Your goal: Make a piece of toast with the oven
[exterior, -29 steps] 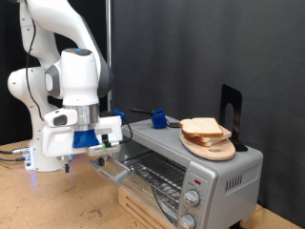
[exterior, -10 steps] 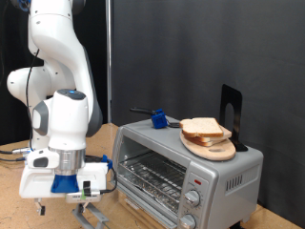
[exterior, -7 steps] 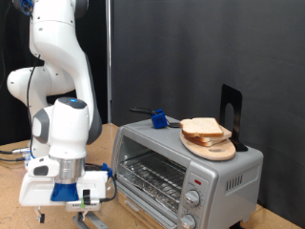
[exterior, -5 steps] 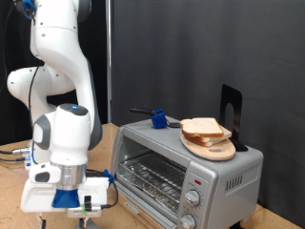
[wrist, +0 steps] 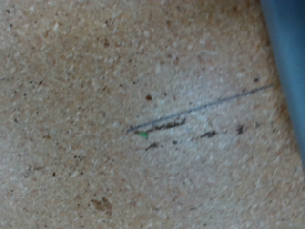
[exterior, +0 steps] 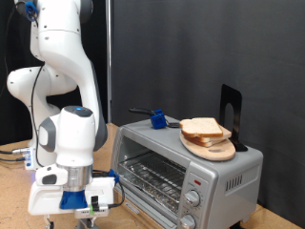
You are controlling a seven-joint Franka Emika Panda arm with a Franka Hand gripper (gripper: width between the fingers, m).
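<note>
Gripper (exterior: 88, 212) sits low at the exterior view's bottom left, in front of the oven (exterior: 186, 170); its fingers are cut off by the frame edge, so open or closed can't be told. Wrist view shows bare wood tabletop (wrist: 124, 124) and a blue-grey edge at the right (nothing between the fingers there). Toast (exterior: 202, 128) lies stacked on a board (exterior: 212, 148) on top of the oven. Likely light, soft, crumbly; best pinched gently at the crust edge.
</note>
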